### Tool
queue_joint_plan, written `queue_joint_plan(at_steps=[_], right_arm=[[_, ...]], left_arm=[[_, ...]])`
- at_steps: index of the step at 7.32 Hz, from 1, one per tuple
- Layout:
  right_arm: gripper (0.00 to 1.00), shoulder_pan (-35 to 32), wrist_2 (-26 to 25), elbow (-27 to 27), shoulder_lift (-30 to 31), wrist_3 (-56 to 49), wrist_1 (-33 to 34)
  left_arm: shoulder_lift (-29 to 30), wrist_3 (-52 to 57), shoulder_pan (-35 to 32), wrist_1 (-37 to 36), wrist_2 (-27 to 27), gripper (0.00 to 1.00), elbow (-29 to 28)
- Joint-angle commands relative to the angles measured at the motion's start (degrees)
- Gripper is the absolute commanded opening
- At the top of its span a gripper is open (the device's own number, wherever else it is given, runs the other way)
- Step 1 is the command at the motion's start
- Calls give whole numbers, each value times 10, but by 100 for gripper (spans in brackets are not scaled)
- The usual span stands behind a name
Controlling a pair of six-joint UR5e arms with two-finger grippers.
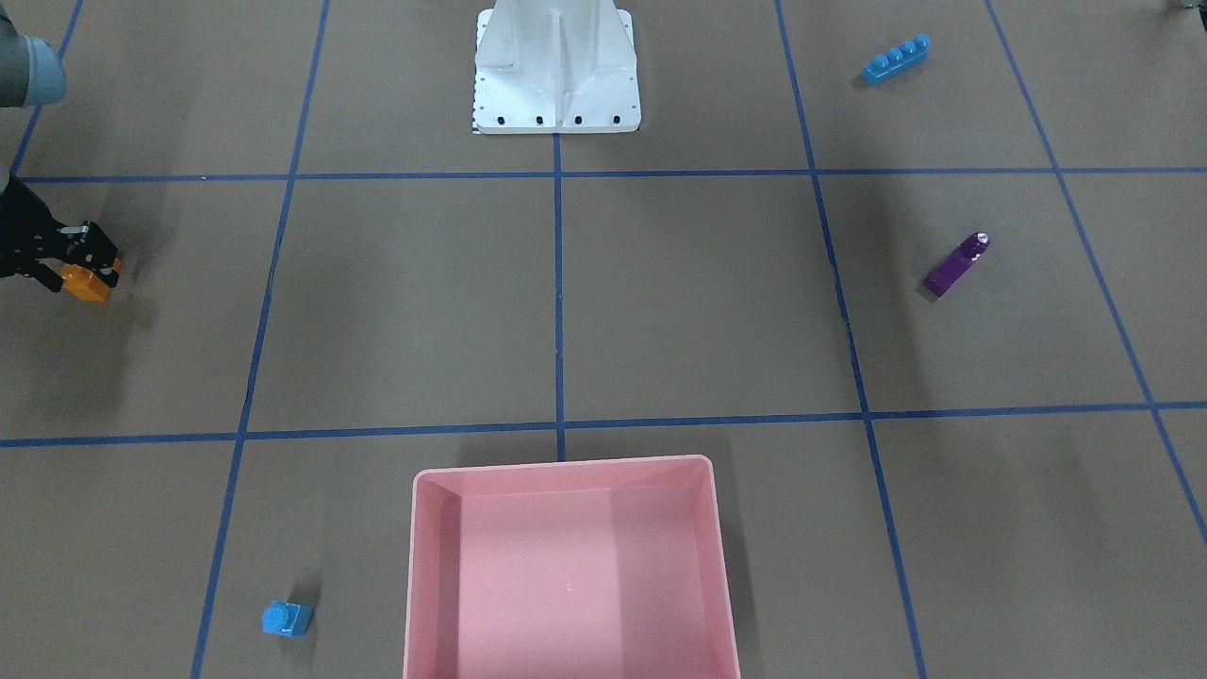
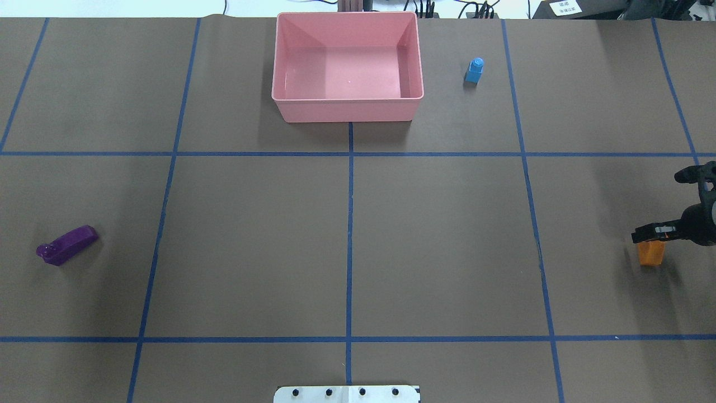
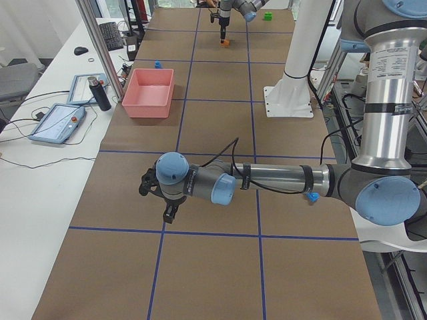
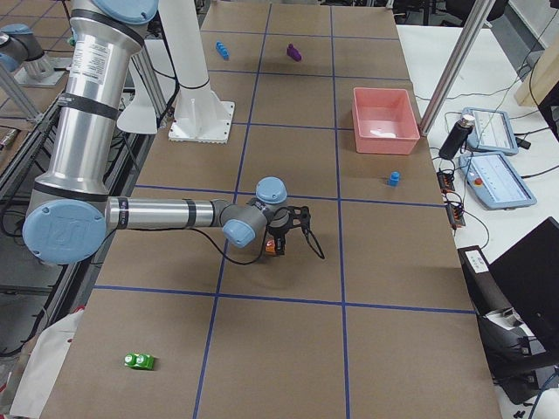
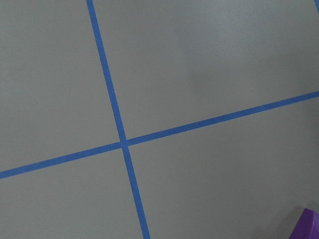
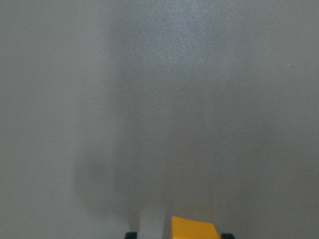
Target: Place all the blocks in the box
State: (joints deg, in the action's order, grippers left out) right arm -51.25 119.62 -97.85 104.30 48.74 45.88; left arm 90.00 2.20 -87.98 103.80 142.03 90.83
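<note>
pink box (image 2: pixel 347 112) and purple block (image 2: pixel 68 244): smooth, glossy plastic. table cover (image 2: pixel 251 235): matt brown paper, lined with blue tape (image 2: pixel 350 224). robot base (image 1: pixel 556 66): white painted metal, faintly shiny.

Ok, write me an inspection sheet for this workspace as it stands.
Surface: brown table with a blue tape grid.
Job's things: pink box is empty. The orange block, small blue block beside the box, purple block, long blue block and green block are all outside it.
Clutter: nothing seen.
Grippers: right pincer is open and straddles the orange block. Left pincer is high over the table; open.
Cables: black cable loops along the left forearm.
Surroundings: white robot base; side bench with a pendant and a dark bottle.
</note>
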Motion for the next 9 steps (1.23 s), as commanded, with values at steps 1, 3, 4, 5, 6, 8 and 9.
queue_joint_plan(at_steps=[1, 3, 4, 5, 6, 8, 9], right_arm=[[0, 4, -1, -7, -1, 4, 0], [0, -11, 7, -38, -37, 6, 12], [0, -33, 21, -38, -103, 7, 68], [0, -52, 35, -38, -193, 7, 162], [0, -58, 35, -33, -284, 7, 262], [0, -59, 34, 65, -494, 48, 391], [0, -54, 34, 162, -593, 84, 389]], left_arm=[[0, 0, 0, 1, -1, 100, 0], [1, 0, 0, 1, 0, 100, 1], [1, 0, 0, 1, -1, 100, 1], [1, 0, 0, 1, -1, 100, 1], [1, 0, 0, 1, 0, 100, 1], [1, -1, 0, 14, -1, 100, -1], [1, -2, 0, 16, -1, 100, -3]])
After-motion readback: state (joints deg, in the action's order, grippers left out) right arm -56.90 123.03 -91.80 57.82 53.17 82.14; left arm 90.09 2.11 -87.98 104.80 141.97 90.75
